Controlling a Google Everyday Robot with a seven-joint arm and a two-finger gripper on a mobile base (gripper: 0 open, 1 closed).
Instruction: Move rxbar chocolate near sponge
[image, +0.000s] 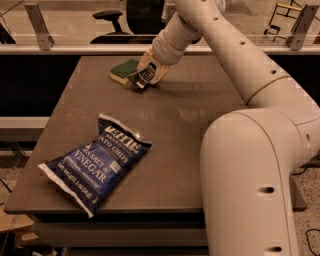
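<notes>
The sponge (122, 70), dark green on top and pale yellow below, lies at the far side of the brown table (190, 125). My gripper (146, 73) is just to its right, low over the table. It is opening at the rxbar chocolate (141, 79), a small black wrapper with white lettering lines. The bar is tilted, and its lower end is at or just above the table surface. The bar's left edge is right beside the sponge; I cannot tell if they touch.
A large dark blue chip bag (95, 161) lies at the near left of the table. My white arm (240, 55) reaches over the right half from the near right. A railing (75, 48) and an office chair (112, 22) stand behind the table.
</notes>
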